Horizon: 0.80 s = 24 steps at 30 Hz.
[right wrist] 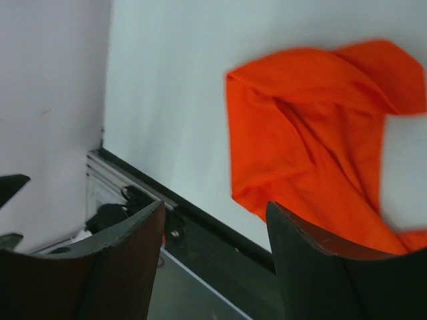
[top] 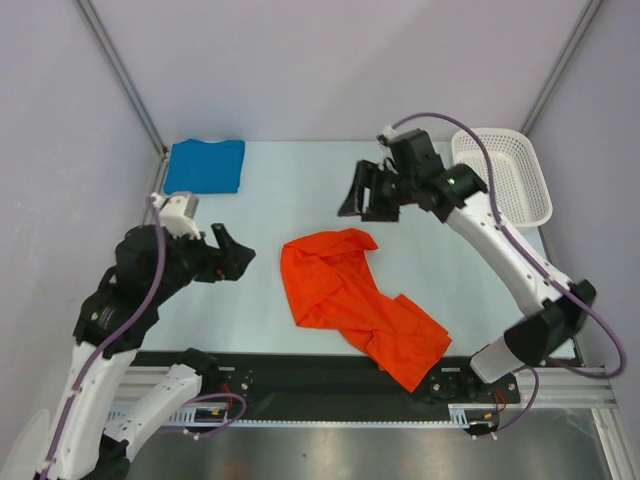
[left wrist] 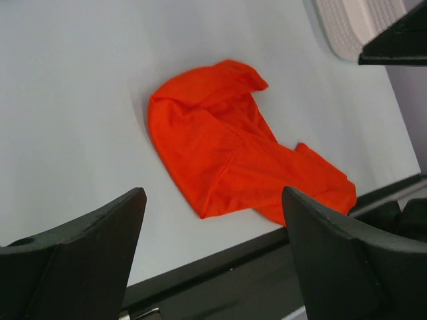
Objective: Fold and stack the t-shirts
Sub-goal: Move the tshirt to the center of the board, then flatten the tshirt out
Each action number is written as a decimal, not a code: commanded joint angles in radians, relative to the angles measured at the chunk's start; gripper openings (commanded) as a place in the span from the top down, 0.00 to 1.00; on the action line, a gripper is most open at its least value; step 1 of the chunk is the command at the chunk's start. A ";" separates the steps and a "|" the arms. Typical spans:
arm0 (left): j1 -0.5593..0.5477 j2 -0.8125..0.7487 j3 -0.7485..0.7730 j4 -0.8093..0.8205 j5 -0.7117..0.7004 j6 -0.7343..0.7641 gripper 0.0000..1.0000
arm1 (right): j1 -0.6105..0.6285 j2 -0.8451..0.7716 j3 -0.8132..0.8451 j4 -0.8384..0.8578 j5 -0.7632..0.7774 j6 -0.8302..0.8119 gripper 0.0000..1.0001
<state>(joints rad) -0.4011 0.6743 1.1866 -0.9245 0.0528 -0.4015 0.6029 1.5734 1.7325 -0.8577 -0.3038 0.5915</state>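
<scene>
The orange-red t-shirt [top: 355, 302] lies crumpled in the middle of the table, reaching the near edge. It also shows in the left wrist view [left wrist: 233, 147] and the right wrist view [right wrist: 320, 133]. The blue t-shirt [top: 205, 165] lies folded at the far left corner. My left gripper [top: 236, 257] is open and empty, left of the orange-red shirt. My right gripper [top: 363, 198] is open and empty, raised beyond the shirt's far end.
A white perforated basket [top: 505, 175] stands at the far right, partly in the left wrist view [left wrist: 347, 27]. A black rail [top: 320, 372] runs along the near table edge. Grey walls enclose the table on three sides.
</scene>
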 commanded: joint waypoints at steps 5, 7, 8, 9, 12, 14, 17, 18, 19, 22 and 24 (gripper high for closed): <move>-0.126 0.262 -0.146 0.108 0.220 -0.045 0.14 | -0.032 -0.352 -0.605 -0.097 0.057 0.091 0.38; -0.220 0.321 -0.175 0.118 0.150 -0.059 0.12 | -0.022 -0.407 -0.704 -0.077 0.037 0.164 0.39; -0.244 0.352 -0.177 0.110 0.121 -0.065 0.11 | -0.011 -0.450 -0.788 -0.055 0.032 0.194 0.40; -0.266 0.413 -0.182 0.101 0.063 -0.088 0.11 | 0.003 -0.472 -0.818 -0.050 0.040 0.218 0.40; -0.337 0.497 -0.188 0.118 -0.017 -0.108 0.09 | 0.073 -0.518 -0.902 -0.032 0.074 0.284 0.39; -0.389 0.539 -0.179 0.131 -0.048 -0.117 0.08 | 0.124 -0.521 -0.924 -0.059 0.106 0.315 0.39; -0.439 0.649 -0.147 0.145 -0.086 -0.126 0.10 | 0.175 -0.521 -0.970 -0.067 0.172 0.337 0.39; -0.450 0.683 -0.134 0.148 -0.094 -0.120 0.10 | 0.176 -0.526 -0.979 -0.063 0.190 0.346 0.39; -0.468 0.738 -0.110 0.147 -0.123 -0.119 0.11 | 0.176 -0.532 -1.004 -0.057 0.198 0.349 0.39; -0.473 0.841 -0.081 0.160 -0.142 -0.093 0.17 | 0.169 -0.541 -1.036 -0.029 0.219 0.356 0.39; -0.473 0.884 -0.065 0.165 -0.148 -0.059 0.22 | 0.166 -0.543 -1.050 -0.012 0.221 0.361 0.40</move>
<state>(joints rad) -0.8692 1.5166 1.0710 -0.7872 -0.0383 -0.4919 0.7719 1.0523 0.6971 -0.9089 -0.1299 0.9165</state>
